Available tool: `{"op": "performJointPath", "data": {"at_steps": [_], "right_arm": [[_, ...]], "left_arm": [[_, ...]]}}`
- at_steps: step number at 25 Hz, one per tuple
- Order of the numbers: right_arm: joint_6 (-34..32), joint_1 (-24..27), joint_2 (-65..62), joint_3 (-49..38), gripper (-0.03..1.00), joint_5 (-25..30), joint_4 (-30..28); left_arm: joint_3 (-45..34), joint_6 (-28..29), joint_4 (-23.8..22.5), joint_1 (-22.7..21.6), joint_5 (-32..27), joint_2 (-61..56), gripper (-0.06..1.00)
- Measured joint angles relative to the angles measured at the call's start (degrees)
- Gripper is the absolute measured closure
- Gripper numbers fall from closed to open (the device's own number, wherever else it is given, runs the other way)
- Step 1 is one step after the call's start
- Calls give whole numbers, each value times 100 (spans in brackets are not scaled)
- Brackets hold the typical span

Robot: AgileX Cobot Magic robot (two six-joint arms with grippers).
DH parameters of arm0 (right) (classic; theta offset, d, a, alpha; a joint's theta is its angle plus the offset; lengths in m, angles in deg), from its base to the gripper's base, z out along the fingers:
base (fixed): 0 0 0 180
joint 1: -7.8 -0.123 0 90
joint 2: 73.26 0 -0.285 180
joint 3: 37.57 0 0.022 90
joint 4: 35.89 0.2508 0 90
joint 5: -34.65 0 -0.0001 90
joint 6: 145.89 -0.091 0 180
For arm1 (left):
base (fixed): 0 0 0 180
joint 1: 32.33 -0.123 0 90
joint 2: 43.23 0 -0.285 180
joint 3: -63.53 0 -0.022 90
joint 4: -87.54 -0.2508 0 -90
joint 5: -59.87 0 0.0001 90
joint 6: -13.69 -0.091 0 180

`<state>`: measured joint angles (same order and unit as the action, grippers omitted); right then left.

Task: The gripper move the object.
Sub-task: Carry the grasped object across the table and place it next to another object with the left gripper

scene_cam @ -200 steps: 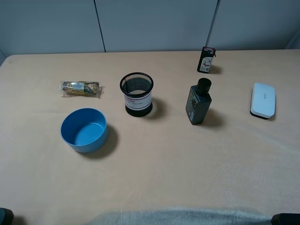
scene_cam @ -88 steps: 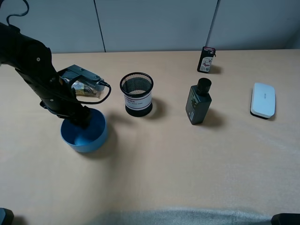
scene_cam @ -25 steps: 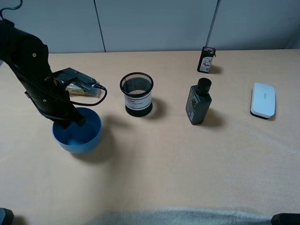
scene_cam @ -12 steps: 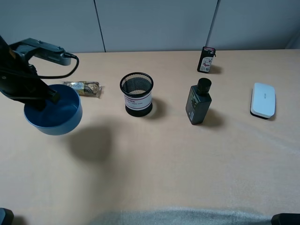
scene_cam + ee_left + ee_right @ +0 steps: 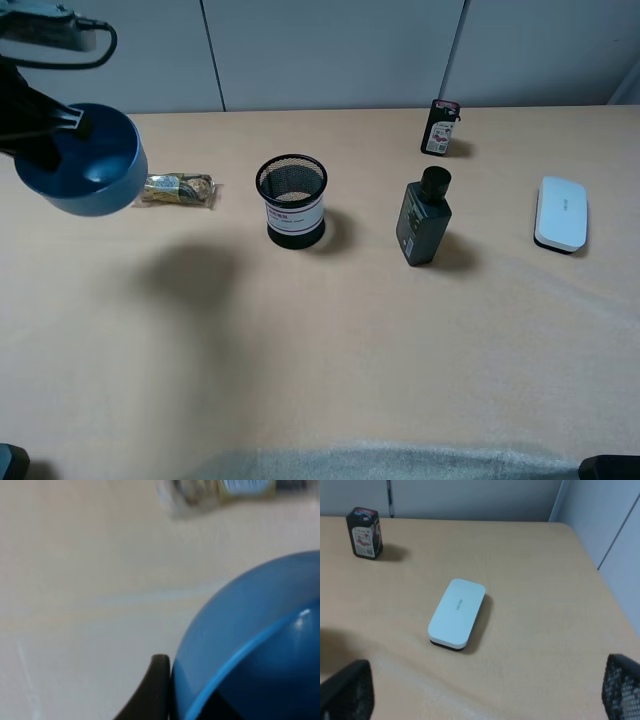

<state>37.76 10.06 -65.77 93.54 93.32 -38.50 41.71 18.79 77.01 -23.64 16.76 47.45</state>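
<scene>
The blue bowl [image 5: 82, 165] hangs in the air at the far left, tilted, above the table and left of the snack packet [image 5: 178, 188]. My left gripper [image 5: 78, 122] is shut on the bowl's rim, with its grey box part and cable above. In the left wrist view the bowl [image 5: 250, 645] fills the lower right and one black finger [image 5: 156, 680] presses its outer wall; the other finger is hidden. My right gripper [image 5: 481, 692] is open and empty, high over the table near the white box [image 5: 457, 612].
A black mesh pen cup [image 5: 292, 200] stands mid-table. A dark bottle [image 5: 423, 218] stands right of it, a small black tin [image 5: 440, 127] at the back, and a white box [image 5: 560, 213] at the far right. The bowl's shadow [image 5: 190, 275] lies on the table.
My left gripper has lifted the bowl off the table and carried it up and to the back left. Nothing else has moved.
</scene>
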Motion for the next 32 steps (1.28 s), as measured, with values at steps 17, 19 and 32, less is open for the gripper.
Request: {"op": "performJointPath", "data": {"at_steps": [17, 19, 32], "right_arm": [[0, 0, 0, 0, 27, 0, 0], [0, 0, 0, 0, 27, 0, 0], [0, 0, 0, 0, 27, 0, 0]], "left_arm": [[1747, 222, -202, -835, -338, 1085, 87], [2061, 222, -209, -902, -346, 1394, 87], [3439, 222, -215, -928, -437, 2965, 87]]}}
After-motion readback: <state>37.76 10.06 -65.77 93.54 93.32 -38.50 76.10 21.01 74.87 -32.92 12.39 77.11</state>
